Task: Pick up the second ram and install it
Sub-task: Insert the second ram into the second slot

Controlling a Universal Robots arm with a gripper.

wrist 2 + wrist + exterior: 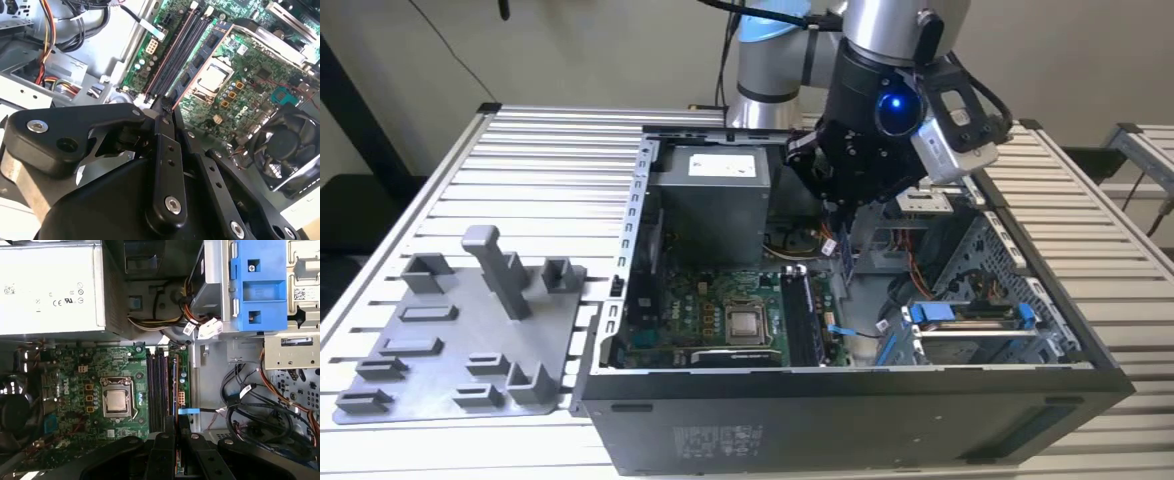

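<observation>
- My jaws (161,112) pinch the second ram (196,62) (a thin dark board with black chips).
- It hangs over the motherboard (75,385) inside the open computer case (854,420).

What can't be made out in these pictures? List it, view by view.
1. Second wrist view: the gripper and its own links hide the clamped end of the second ram.
2. First wrist view: the fingers cover the near ends of the memory slots; the ram is edge-on, so its face is unseen.
3. Exterior view: the wrist housing hides the grip.
4. All views: whether the ram touches a slot, and which one.
</observation>
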